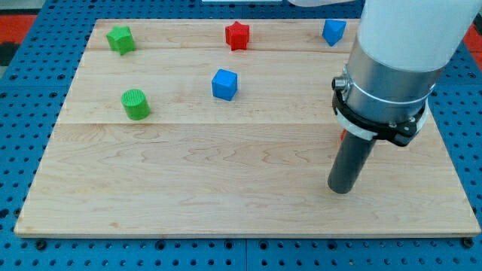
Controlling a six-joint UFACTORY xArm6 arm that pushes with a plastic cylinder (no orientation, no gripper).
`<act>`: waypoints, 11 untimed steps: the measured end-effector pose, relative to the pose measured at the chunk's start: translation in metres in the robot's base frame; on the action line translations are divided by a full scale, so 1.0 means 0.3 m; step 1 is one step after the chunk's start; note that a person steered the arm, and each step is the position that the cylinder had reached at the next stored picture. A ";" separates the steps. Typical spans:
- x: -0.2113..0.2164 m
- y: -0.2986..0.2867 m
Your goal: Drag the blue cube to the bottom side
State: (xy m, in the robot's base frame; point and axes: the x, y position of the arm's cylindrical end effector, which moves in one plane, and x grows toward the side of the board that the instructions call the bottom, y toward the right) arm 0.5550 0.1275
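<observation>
While the blue cube sits left of centre on the wooden board, my tip is seen well apart from it, near and to the right. No jaws are carried. Another blue block lies at the far right, beside a red star.

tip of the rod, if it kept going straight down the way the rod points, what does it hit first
My tip already rests on the bare wooden board, so it meets the board itself; no block lies under it.
</observation>
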 end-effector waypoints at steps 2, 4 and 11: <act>-0.089 0.183; -0.250 0.380; -0.620 -0.705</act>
State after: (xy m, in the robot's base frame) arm 0.3691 -0.0839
